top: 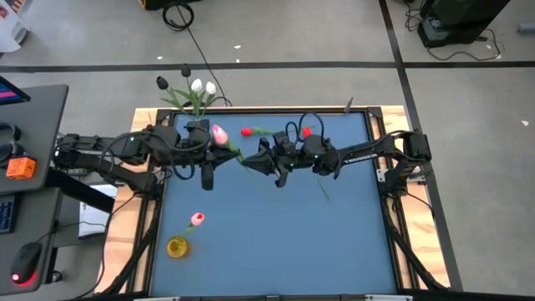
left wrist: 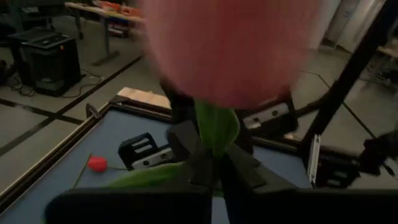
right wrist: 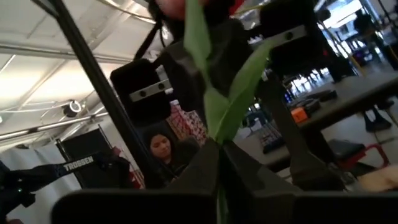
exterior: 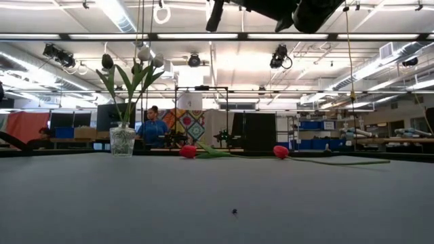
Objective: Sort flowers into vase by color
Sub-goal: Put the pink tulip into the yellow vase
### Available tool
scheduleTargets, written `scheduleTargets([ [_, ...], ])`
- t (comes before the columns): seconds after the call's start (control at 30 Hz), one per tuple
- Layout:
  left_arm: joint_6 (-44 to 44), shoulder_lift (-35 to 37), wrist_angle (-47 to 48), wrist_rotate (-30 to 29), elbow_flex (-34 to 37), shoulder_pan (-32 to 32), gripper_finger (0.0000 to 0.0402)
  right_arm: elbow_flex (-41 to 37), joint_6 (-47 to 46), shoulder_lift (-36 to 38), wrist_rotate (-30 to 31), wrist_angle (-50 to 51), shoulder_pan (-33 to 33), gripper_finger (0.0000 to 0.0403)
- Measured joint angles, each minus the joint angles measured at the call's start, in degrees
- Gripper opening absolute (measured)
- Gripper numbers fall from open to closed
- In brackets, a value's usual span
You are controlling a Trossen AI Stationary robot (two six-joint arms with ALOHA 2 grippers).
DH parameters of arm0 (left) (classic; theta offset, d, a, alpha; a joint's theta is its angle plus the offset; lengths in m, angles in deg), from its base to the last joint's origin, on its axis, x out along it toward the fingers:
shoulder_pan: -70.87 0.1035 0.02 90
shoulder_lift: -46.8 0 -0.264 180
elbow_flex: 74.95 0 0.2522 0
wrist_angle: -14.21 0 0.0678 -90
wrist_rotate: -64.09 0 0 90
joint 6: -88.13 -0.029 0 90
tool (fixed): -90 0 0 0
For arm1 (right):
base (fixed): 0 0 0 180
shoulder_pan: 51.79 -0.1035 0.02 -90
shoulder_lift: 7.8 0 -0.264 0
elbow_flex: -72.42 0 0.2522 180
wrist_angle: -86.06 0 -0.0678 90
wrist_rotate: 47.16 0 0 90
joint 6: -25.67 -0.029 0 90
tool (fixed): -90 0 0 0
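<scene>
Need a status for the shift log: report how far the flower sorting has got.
Done: a glass vase at the table's far edge holds white and dark tulips.
In hand: the left gripper and right gripper both clamp one pink tulip in mid-air.
Left: two red tulips lie on the table.

You have the vase [top: 197,107] at the table's [top: 276,242] eleven o'clock edge (flowers [top: 197,86] in it), another vase [top: 177,247] at seven o'clock.

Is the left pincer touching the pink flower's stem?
Touching. The left wrist view shows the left pincer shut on the green stem just below the pink flower.
</scene>
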Motion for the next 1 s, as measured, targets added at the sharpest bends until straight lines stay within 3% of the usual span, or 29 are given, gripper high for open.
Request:
scheduleTargets([
  [0.13, -2.32, 1.41, 4.57, 1.86, -0.17, -0.13, 0.0012, 0.00, -3.38, 0.00, 0.15, 2.75, 0.54, 0.0075],
  [0.27, -10.50, 2.97, 21.64, 1.71, -5.29, -2.65, 0.0009, 0.02, -7.35, 0.00, 2.80, 10.04, 0.80, 0.0135],
  [0.4, -10.65, 2.95, 37.30, 1.73, -13.72, -5.57, 0.0008, 0.02, -10.14, 0.00, 8.81, 19.43, 0.62, 0.0169],
  [0.6, -9.06, 3.04, 50.99, 10.53, -23.07, -12.75, 0.0011, 0.02, -10.65, 0.00, 10.98, 25.94, -0.48, 0.0172],
  [0.67, -7.17, 3.04, 53.68, 10.87, -23.86, -15.65, 0.0011, 0.02, -10.65, 0.00, 11.03, 26.64, -0.89, 0.0169],
  [0.8, -4.16, 3.10, 57.90, 3.70, -22.66, -21.54, 0.0010, 0.02, -10.63, 0.00, 13.43, 28.49, -1.48, 0.0167],
  [1.0, 7.78, 7.21, 56.36, -0.38, -15.21, -33.67, 0.0007, 0.02, -10.77, 0.00, 17.16, 32.15, -3.27, 0.0167],
])
